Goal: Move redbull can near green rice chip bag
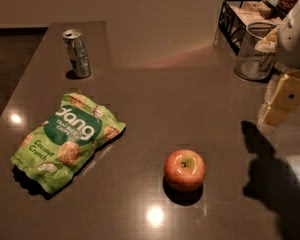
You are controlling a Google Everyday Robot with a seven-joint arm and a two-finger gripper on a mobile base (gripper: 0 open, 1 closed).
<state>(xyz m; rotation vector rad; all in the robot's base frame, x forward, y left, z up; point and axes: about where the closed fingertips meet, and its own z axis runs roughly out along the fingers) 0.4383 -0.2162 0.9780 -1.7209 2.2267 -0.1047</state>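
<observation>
The redbull can [77,53] is slim, silver and blue, and stands upright at the back left of the dark counter [190,94]. The green rice chip bag [67,140] lies flat at the front left, a short way in front of the can and apart from it. My gripper [281,104] hangs at the far right edge of the view, above the counter beside a clear glass cup. It is far from both the can and the bag, and it holds nothing that I can see.
A red apple [184,170] sits at the front middle. A clear glass cup [255,51] and a black wire basket [242,16] stand at the back right. The counter's left edge runs close beside the bag and the can.
</observation>
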